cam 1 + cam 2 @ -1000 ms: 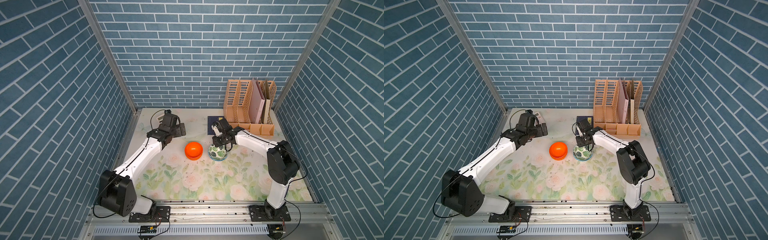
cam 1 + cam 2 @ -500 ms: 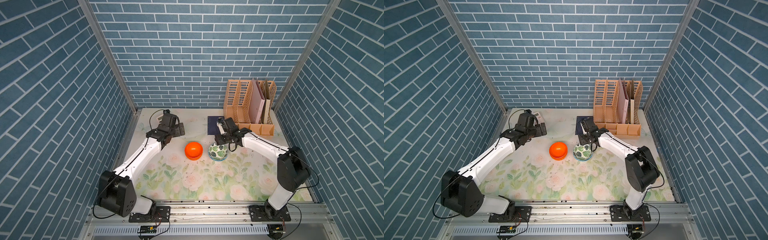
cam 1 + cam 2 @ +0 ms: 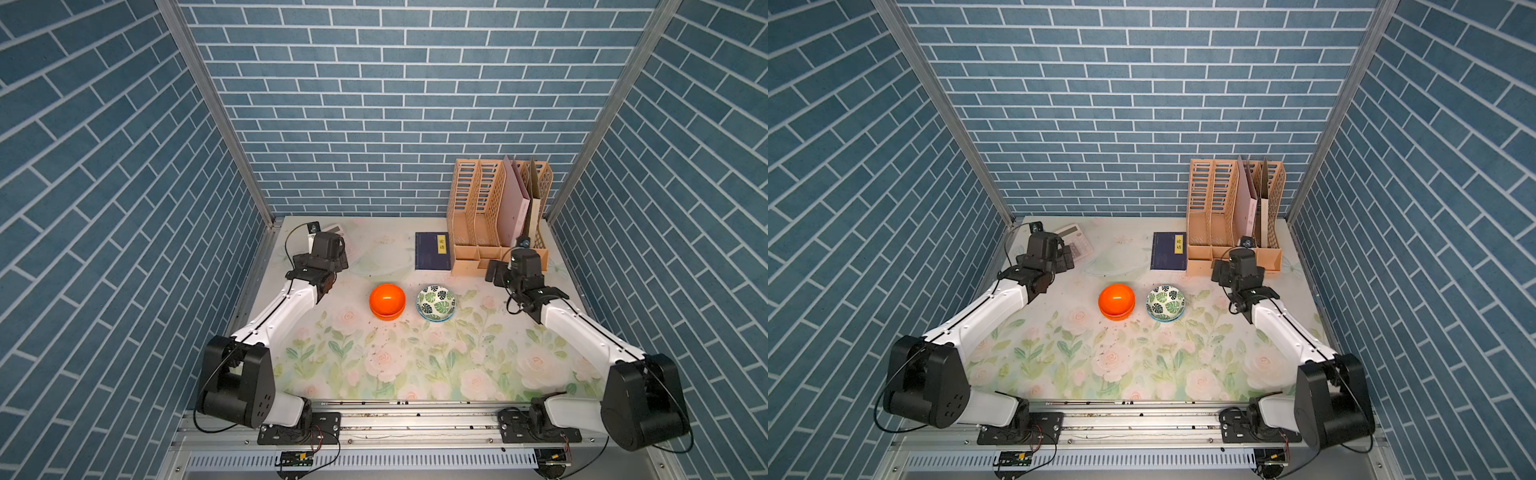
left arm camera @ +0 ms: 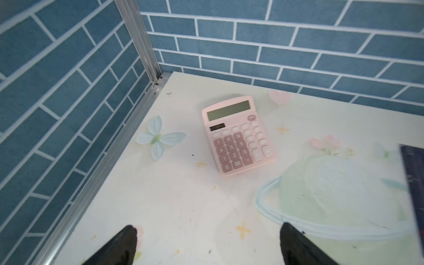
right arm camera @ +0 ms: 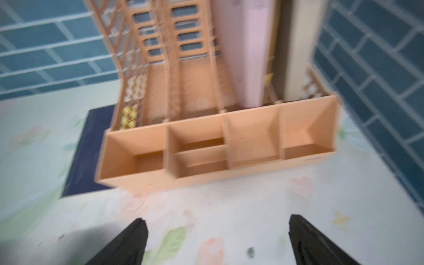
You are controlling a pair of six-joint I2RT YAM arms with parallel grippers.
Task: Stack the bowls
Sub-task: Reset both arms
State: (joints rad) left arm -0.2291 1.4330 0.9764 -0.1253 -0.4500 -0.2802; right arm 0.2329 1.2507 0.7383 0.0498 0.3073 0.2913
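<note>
Two orange bowls [image 3: 387, 301] [image 3: 1116, 301] sit nested in one stack at the middle of the flowered mat. Just to their right, a leaf-print bowl [image 3: 436, 302] [image 3: 1165, 302] rests in another with a pale blue rim. Neither stack shows in the wrist views. My left gripper [image 3: 340, 258] [image 4: 206, 231] is open and empty at the back left, well away from the orange stack. Off to the right of the leaf-print stack, my right gripper [image 3: 493, 272] [image 5: 215, 227] is open and empty, hovering over bare mat in front of the file organizer.
A pink calculator [image 4: 237, 135] [image 3: 1073, 241] lies near the back left corner. A dark blue book [image 3: 432, 250] [image 5: 89, 156] lies flat at the back, beside a tan file organizer [image 3: 494, 220] [image 5: 218, 137] holding folders. Blue brick walls close in three sides.
My right gripper opened, let go of the leaf-print bowl and drew back to the right toward the organizer. The left arm moved a little to the left.
</note>
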